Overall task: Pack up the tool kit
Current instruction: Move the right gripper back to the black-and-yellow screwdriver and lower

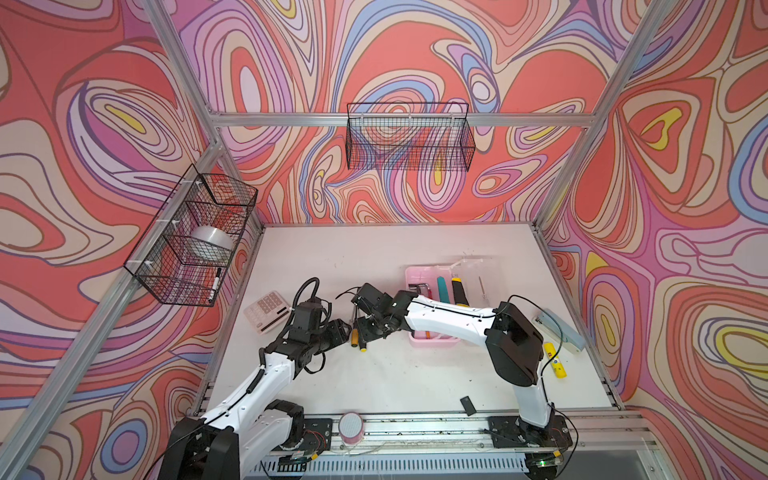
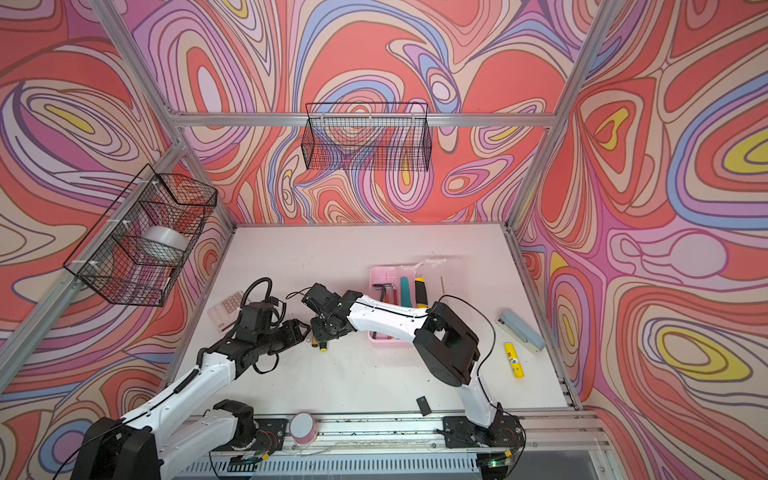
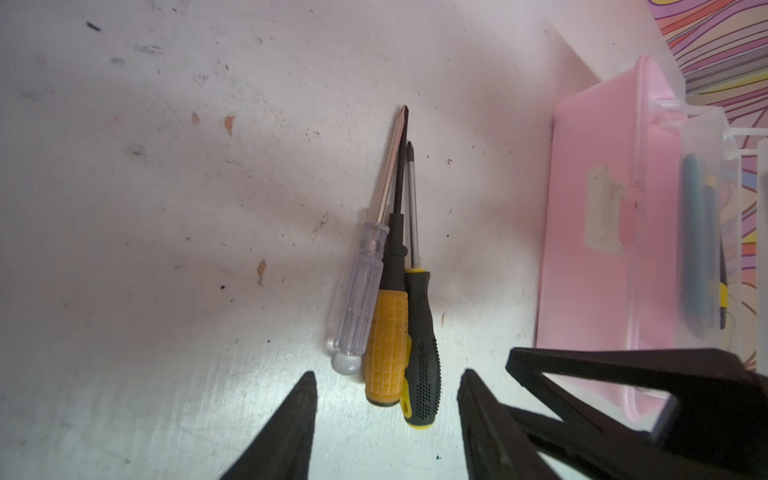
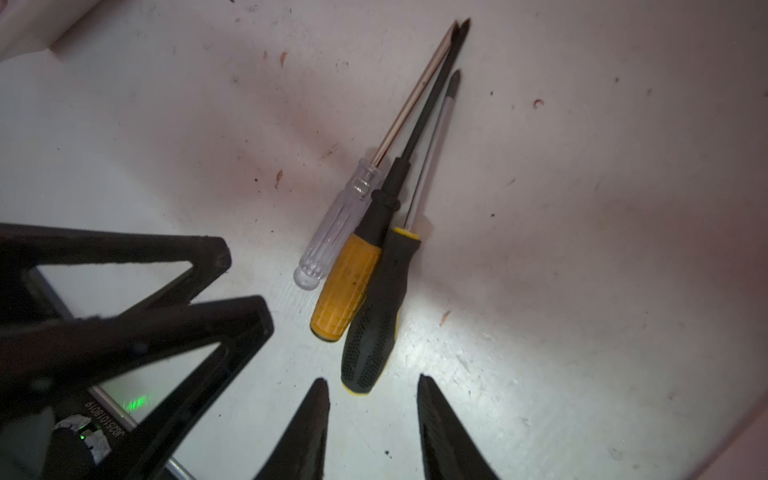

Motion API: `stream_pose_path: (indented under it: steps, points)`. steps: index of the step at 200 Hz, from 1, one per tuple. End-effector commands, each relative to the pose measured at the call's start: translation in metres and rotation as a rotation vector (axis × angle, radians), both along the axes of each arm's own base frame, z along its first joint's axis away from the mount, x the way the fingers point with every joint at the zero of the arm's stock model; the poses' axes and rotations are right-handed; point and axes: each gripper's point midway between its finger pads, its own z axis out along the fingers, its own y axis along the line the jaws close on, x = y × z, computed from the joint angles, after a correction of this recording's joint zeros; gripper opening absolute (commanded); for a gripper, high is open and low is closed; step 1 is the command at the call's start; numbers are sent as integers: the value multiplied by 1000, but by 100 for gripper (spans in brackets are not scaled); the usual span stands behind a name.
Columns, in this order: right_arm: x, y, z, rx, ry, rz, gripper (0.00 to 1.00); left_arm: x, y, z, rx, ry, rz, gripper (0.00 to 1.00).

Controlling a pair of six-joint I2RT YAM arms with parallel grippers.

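Observation:
Three screwdrivers lie side by side on the white table: a clear-handled one [image 3: 357, 299], an orange-handled one [image 3: 386, 345] and a black-and-yellow one [image 3: 422, 365]. In both top views they lie between the two arms [image 1: 356, 338] [image 2: 318, 343]. My left gripper [image 3: 388, 374] is open just behind the handle ends, holding nothing. My right gripper [image 4: 371, 379] is open behind the black handle [image 4: 374, 328], also holding nothing. The pink tool kit box [image 1: 415, 274] stands open to the right, with hex keys [image 1: 417, 287], a teal knife [image 1: 441, 289] and a yellow-black knife [image 1: 458, 291] inside.
A calculator [image 1: 266, 309] lies left of the left arm. A pale blue stapler [image 1: 559, 328] and a yellow glue stick [image 1: 555, 359] lie at the right edge. A small black piece [image 1: 467, 405] and a pink roll [image 1: 350, 426] sit near the front rail. Wire baskets [image 1: 191, 241] [image 1: 409, 137] hang on the walls.

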Motion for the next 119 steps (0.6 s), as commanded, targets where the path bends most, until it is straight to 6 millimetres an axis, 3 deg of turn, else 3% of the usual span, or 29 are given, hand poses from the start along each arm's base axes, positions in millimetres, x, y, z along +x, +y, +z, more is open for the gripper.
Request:
stream_pose_path:
  steps: [1,47,119]
  points:
    - [2,9,-7,5,10,12,37,-6,7,-8,27,22,10,55]
    - [4,7,-29,-50,20,8,36,-7,9,-12,33,26,14,55]
    - [7,6,-45,-89,26,5,36,-6,8,-14,31,26,11,55]
